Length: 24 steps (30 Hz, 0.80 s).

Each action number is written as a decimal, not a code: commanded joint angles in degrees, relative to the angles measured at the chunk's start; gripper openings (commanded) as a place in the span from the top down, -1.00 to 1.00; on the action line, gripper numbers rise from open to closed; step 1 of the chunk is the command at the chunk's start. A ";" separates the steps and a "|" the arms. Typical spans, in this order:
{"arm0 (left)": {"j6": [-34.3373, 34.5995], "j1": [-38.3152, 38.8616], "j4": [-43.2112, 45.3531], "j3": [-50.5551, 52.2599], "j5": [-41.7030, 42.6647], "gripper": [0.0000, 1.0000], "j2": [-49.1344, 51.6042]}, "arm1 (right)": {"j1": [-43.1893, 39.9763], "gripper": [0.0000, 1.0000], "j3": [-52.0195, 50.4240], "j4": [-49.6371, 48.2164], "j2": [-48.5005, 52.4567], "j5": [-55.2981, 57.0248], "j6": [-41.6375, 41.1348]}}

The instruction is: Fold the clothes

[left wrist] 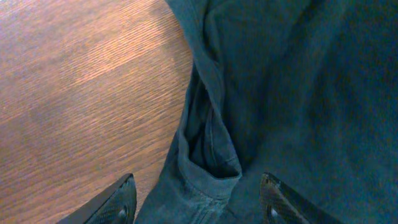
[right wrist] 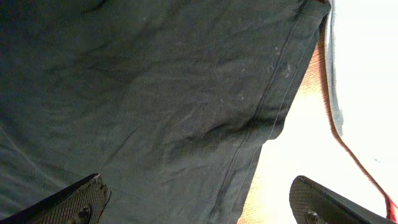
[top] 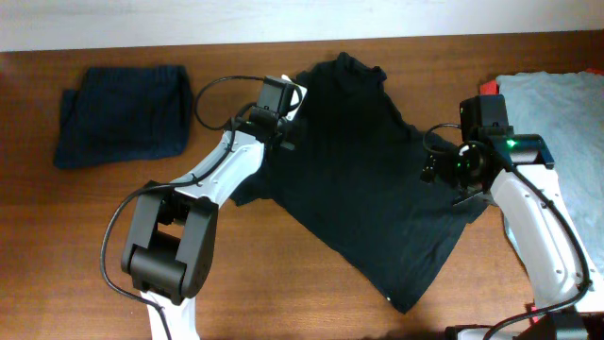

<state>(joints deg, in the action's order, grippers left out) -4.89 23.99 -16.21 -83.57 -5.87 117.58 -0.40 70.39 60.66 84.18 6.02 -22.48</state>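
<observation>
A black short-sleeved T-shirt (top: 368, 179) lies spread out at a slant across the middle of the table, with a small white mark (top: 392, 300) near its lower hem. My left gripper (top: 283, 123) hangs over the shirt's collar. In the left wrist view this gripper (left wrist: 199, 205) is open and straddles the bunched neckline, one finger over wood and the other over cloth. My right gripper (top: 440, 166) is at the shirt's right edge. In the right wrist view it (right wrist: 196, 190) stands wide open above the hem (right wrist: 273, 118), holding nothing.
A folded navy garment (top: 123, 113) lies at the back left. At the right edge lies a light grey-blue garment (top: 566, 104), with a red piece (top: 488, 87) at its corner. Bare wood (top: 85, 227) shows at the front left.
</observation>
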 commanded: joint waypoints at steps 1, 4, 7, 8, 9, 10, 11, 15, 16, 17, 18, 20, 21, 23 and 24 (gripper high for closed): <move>2.73 -0.09 0.13 -0.85 -0.44 -0.27 2.38 | -0.37 -0.97 0.92 0.02 -0.13 0.63 -0.24; 2.75 0.26 -0.09 -0.85 -0.42 -0.27 3.76 | -0.37 -0.97 0.92 0.02 -0.13 0.63 -0.24; 2.75 0.42 -0.17 -0.85 -0.42 -0.27 4.50 | -0.37 -0.97 0.92 0.02 -0.13 0.63 -0.24; 2.75 0.42 -0.28 -0.85 -0.44 -0.27 4.57 | -0.37 -0.97 0.92 0.02 -0.13 0.63 -0.24; 2.75 0.42 -0.28 -0.85 -0.44 -0.28 4.57 | -0.37 -0.97 0.92 0.02 -0.13 0.66 -0.24; 2.75 0.39 -0.26 -0.85 -0.44 -0.27 4.57 | -0.37 -0.97 0.92 0.02 -0.13 0.63 -0.24; 2.78 0.39 -0.26 -0.85 -0.42 -0.27 4.57 | -0.37 -0.97 0.92 0.02 -0.13 0.63 -0.24; 2.75 0.42 -0.28 -0.85 -0.42 -0.27 4.68 | -0.37 -0.97 0.92 0.02 -0.13 0.63 -0.24; 2.75 0.39 -0.28 -0.85 -0.44 -0.28 4.70 | -0.37 -0.97 0.92 0.02 -0.13 0.63 -0.24; 2.75 0.39 -0.28 -0.85 -0.44 -0.27 4.72 | -0.37 -0.98 0.92 0.02 -0.13 0.63 -0.24; 2.75 0.39 -0.26 -0.85 -0.44 -0.27 4.72 | -0.37 -0.97 0.92 0.02 -0.13 0.63 -0.24; 2.75 0.42 -0.26 -0.85 -0.44 -0.25 4.83 | -0.37 -0.97 0.92 0.02 -0.13 0.63 -0.24; 2.75 0.42 -0.26 -0.85 -0.44 -0.22 4.96 | -0.37 -0.97 0.92 0.02 -0.13 0.63 -0.24; 2.73 0.39 -0.26 -0.85 -0.46 -0.13 5.40 | -0.37 -0.97 0.92 0.02 -0.13 0.63 -0.24; 2.75 0.39 -0.22 -0.85 -0.46 -0.12 5.92 | -0.37 -0.97 0.92 0.02 -0.13 0.66 -0.24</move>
<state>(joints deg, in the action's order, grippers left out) -2.74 24.10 -16.47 -83.59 -5.98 121.84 -0.40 70.39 60.66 84.18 6.02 -22.48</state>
